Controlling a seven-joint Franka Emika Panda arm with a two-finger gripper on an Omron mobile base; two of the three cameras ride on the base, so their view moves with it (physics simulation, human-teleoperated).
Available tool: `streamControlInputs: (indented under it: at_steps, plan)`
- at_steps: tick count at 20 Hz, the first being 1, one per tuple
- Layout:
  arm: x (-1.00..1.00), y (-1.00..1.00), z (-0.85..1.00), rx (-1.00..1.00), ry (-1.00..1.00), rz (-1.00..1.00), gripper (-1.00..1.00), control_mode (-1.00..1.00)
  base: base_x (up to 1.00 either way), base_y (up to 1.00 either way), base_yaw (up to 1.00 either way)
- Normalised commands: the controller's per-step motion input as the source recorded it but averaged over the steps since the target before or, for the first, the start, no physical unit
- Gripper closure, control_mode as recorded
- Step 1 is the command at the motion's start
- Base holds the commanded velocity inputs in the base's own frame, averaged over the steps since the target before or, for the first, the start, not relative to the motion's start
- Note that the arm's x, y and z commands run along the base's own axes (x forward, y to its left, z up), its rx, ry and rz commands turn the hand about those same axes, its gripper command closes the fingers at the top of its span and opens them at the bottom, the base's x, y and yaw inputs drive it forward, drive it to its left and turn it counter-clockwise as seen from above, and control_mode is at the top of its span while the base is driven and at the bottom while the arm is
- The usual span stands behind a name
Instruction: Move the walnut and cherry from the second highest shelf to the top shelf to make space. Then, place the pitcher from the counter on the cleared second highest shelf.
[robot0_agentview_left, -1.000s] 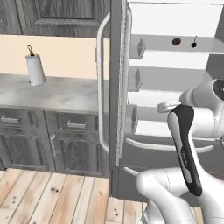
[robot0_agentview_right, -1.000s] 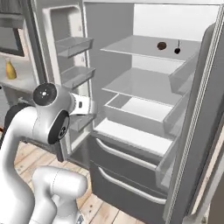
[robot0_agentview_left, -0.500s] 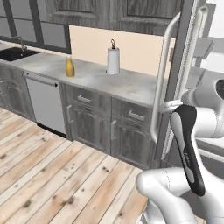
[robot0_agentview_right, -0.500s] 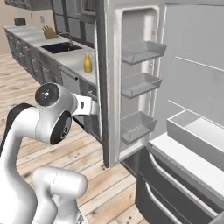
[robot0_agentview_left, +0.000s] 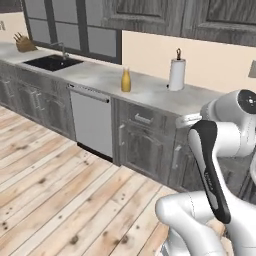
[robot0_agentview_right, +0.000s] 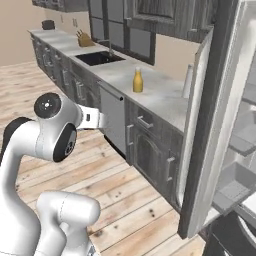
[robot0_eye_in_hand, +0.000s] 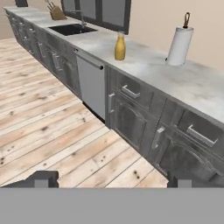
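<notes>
The yellow-orange pitcher (robot0_agentview_left: 126, 80) (robot0_agentview_right: 138, 81) (robot0_eye_in_hand: 120, 47) stands upright on the pale marbled counter (robot0_agentview_left: 150, 94) (robot0_agentview_right: 159, 97) (robot0_eye_in_hand: 151, 63), between the sink and a paper towel roll. My gripper (robot0_eye_in_hand: 113, 179) is open and empty. Its two dark fingertips (robot0_eye_in_hand: 43, 178) stand wide apart at the bottom of the hand view, well short of the cabinets and far from the pitcher. The walnut, the cherry, the top shelf and the second highest shelf are out of view.
A paper towel roll (robot0_agentview_left: 176, 74) (robot0_eye_in_hand: 179, 43) stands right of the pitcher. A sink (robot0_agentview_left: 52, 62) (robot0_eye_in_hand: 72, 29) and a knife block (robot0_agentview_left: 24, 44) lie to its left. The fridge door (robot0_agentview_right: 202, 130) hangs open at the right. Wood floor (robot0_agentview_left: 60, 185) lies before the cabinets.
The whole picture has swung left from the open fridge to the counter run, so the base has turned. The pitcher now sits nearer the middle. The gripper stays open.
</notes>
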Motion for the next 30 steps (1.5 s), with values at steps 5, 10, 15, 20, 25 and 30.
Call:
streamControlInputs:
  at_steps: [5,10,15,20,25,30]
  plan:
    - [0.00,0.00,0.00,0.00,0.00,0.00,-1.00,1.00,0.92,0.54,-0.27]
    - [0.00,0.00,0.00,0.00,0.00,0.00,-1.00,1.00,0.96,0.40,-0.33]
    - [0.00,0.00,0.00,0.00,0.00,0.00,-1.00,1.00,1.00,0.41,-0.35]
    - [0.00,0.00,0.00,0.00,0.00,0.00,-1.00,1.00,0.99,0.45,-0.33]
    - [0.00,0.00,0.00,0.00,0.00,0.00,-1.00,1.00,0.86,0.40,-0.30]
    - [0.00,0.00,0.00,0.00,0.00,0.00,-1.00,1.00,0.70,0.23,-0.29]
